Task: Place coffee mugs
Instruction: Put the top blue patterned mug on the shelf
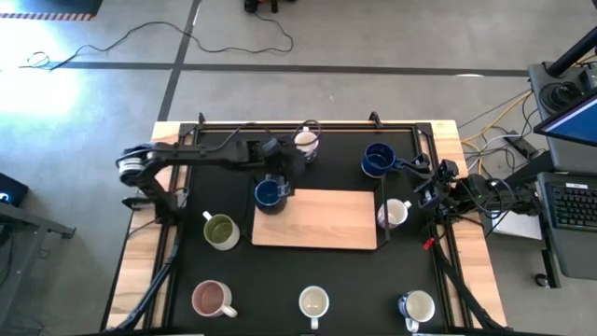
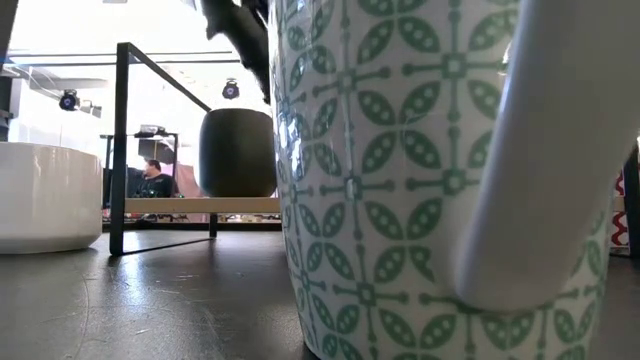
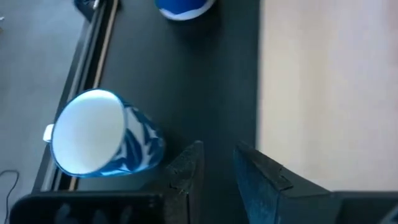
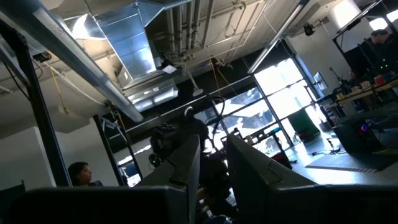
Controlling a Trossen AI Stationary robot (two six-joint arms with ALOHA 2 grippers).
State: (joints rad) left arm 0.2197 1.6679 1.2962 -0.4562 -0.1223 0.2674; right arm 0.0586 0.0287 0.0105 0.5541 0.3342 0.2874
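Note:
Several mugs stand on the black table around a light wooden board (image 1: 315, 218). A dark blue mug (image 1: 269, 193) stands at the board's left edge. My left gripper (image 1: 283, 174) (image 3: 216, 169) hovers just beyond it, partly open and empty, fingers over bare table. Ahead of it are a white mug with blue pattern (image 1: 306, 142) (image 3: 99, 140) and another blue mug (image 1: 378, 159) (image 3: 183, 6). A pale mug (image 1: 394, 213) sits at the board's right edge. The olive mug (image 1: 221, 231) (image 2: 237, 150), pink mug (image 1: 213, 299), white green-patterned mug (image 1: 313, 302) (image 2: 400, 170) and shiny mug (image 1: 417, 306) stand nearer. My right gripper (image 1: 422, 179) (image 4: 212, 165) waits at the right edge, slightly open, tipped up toward the ceiling.
A black metal frame (image 1: 280, 124) runs round the table's far and side edges. Cables lie on the floor beyond the table. A desk with a keyboard and screen (image 1: 569, 201) stands to the right. A person (image 2: 152, 180) sits in the room behind.

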